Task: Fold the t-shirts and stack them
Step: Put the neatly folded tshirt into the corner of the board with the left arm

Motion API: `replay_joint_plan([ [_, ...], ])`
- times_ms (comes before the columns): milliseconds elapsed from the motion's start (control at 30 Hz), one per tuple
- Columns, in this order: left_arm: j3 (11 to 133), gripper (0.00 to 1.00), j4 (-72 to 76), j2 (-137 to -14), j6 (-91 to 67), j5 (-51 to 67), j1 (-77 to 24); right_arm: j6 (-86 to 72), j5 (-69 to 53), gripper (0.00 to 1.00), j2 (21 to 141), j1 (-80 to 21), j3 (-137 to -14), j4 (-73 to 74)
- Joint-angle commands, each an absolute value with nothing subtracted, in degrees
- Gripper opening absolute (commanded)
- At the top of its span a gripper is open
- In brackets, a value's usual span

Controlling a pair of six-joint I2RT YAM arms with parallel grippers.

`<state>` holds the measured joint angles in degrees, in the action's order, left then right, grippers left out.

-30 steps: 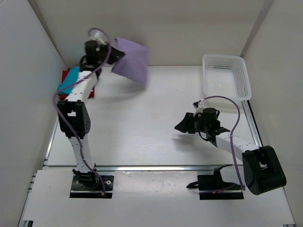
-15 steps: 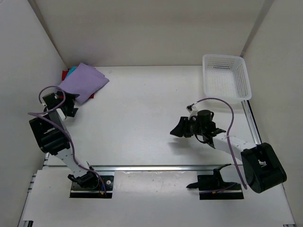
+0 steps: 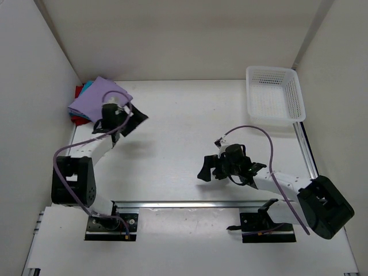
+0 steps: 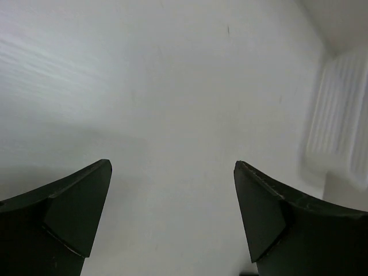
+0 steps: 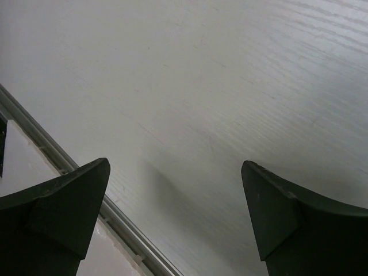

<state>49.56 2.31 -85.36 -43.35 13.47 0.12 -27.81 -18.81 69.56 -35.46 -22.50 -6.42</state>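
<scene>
The t-shirts lie stacked in the far left corner of the top view. The lavender shirt (image 3: 95, 98) is folded on top, with a teal edge (image 3: 86, 87) and dark red cloth (image 3: 77, 119) showing under it. My left gripper (image 3: 135, 122) hovers just right of the stack, open and empty. The left wrist view shows only bare table between my left gripper's (image 4: 171, 167) spread fingers. My right gripper (image 3: 206, 167) is over the middle of the table, far from the shirts. It stands open in the right wrist view (image 5: 175, 164), nothing between its fingers.
A white lattice basket (image 3: 296, 95) stands at the far right corner, and shows as a blur (image 4: 339, 126) in the left wrist view. A metal rail (image 5: 86, 195) runs along the table's near edge. White walls (image 3: 34, 86) close in the left, back and right.
The lavender shirt left my left gripper and now lies on the stack. The left arm swung away and back beside it, jaws open. My right gripper moved left and opened wider.
</scene>
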Motion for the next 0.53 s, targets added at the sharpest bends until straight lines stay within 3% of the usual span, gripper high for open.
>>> replay_joint_plan([
  [0,49.6,0.99,-7.5,-83.7,-34.4,11.3,-9.5,-26.3,-13.8,1.00,67.3,-35.6,-22.4,-2.4],
  [200,39.2,0.99,-4.6,-77.4,-32.8,13.1,-23.0,-25.5,-16.6,0.99,57.7,-33.7,-17.0,-3.4],
  [500,37.6,0.99,-4.2,-71.8,-32.1,14.9,-26.6,-26.7,-14.5,0.99,46.4,-31.4,-14.5,-2.5],
])
